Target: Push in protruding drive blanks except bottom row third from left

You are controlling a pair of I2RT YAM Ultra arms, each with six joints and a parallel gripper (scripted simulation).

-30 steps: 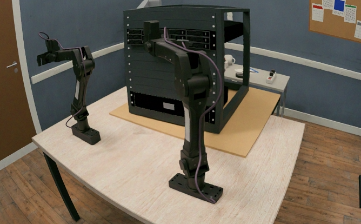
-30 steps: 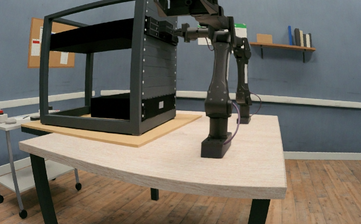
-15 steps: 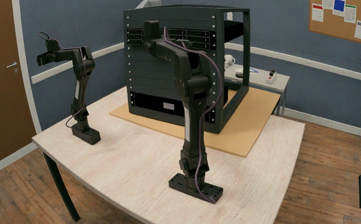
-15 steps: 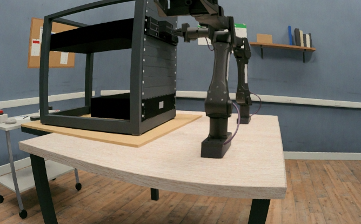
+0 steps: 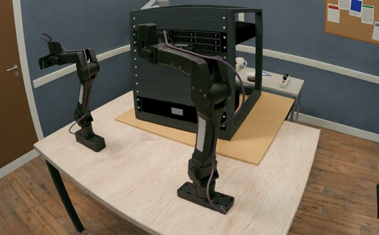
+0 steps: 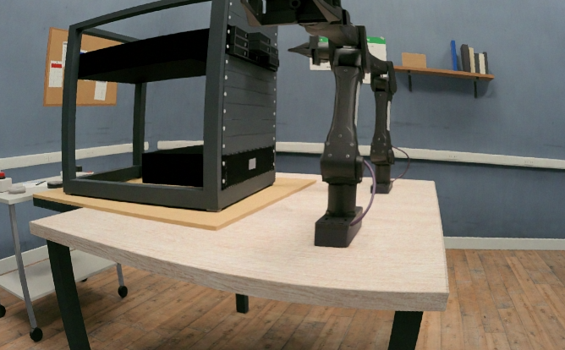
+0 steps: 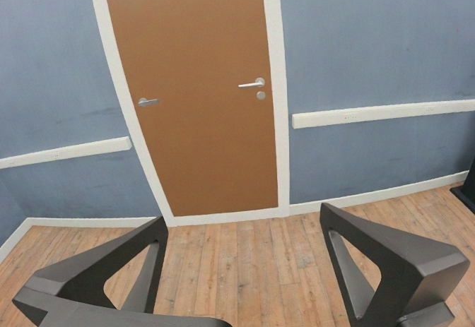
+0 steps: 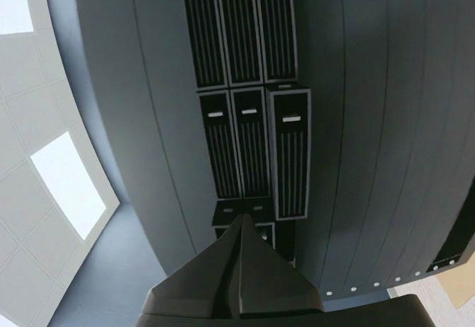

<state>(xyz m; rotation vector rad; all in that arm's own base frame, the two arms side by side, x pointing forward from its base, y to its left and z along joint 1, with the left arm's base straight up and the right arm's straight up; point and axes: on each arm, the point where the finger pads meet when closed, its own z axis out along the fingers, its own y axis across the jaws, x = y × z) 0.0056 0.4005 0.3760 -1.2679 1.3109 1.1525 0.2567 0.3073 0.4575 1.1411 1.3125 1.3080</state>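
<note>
Near the desk's [image 5: 132,169] [image 6: 302,265] [image 8: 425,294] far edge, the rack [image 5: 158,79] [image 6: 213,130] [image 8: 318,28] is showing second-column blanks [image 8: 259,214] protruding. The right gripper [image 5: 182,45] [image 6: 291,50] [image 8: 244,222], pressed together, is apparently lining up; pushing squarely is coming next. The left gripper [image 5: 39,62] [image 7: 241,220] is waiting, spread.
</note>
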